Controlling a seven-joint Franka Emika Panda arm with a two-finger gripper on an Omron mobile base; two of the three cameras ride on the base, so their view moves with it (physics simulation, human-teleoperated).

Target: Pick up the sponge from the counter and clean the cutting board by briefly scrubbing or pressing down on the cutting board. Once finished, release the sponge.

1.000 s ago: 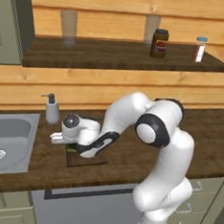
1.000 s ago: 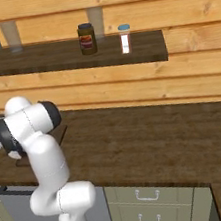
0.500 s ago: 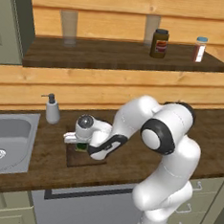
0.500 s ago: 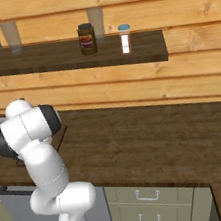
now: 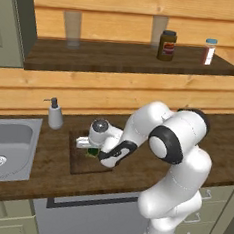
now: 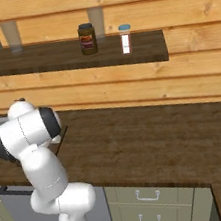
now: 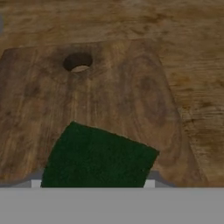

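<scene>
The cutting board (image 5: 80, 161) is a dark brown slab on the wood counter (image 5: 134, 175), right of the sink. In the hand view the cutting board (image 7: 118, 100) lies close below, its hole (image 7: 78, 61) toward the far edge. The sponge (image 7: 98, 157) shows its dark green top between my fingertips, turned a little askew to the board's edges. My gripper (image 7: 92, 183) is shut on the sponge. From the left base the gripper (image 5: 90, 151) hangs low over the board's middle, with a bit of green sponge (image 5: 92, 152) under it. Whether the sponge touches the board I cannot tell.
A soap dispenser (image 5: 55, 114) stands just behind the board's left corner, and the steel sink (image 5: 6, 147) lies further left. The upper shelf (image 5: 129, 57) carries a dark jar (image 5: 167, 45), a shaker (image 5: 210, 52) and two glasses. The counter (image 6: 148, 142) runs on to the right.
The hand has carried the sponge rightward, from the board's left edge near the soap dispenser to over the board's middle. The elbow has swung right with it.
</scene>
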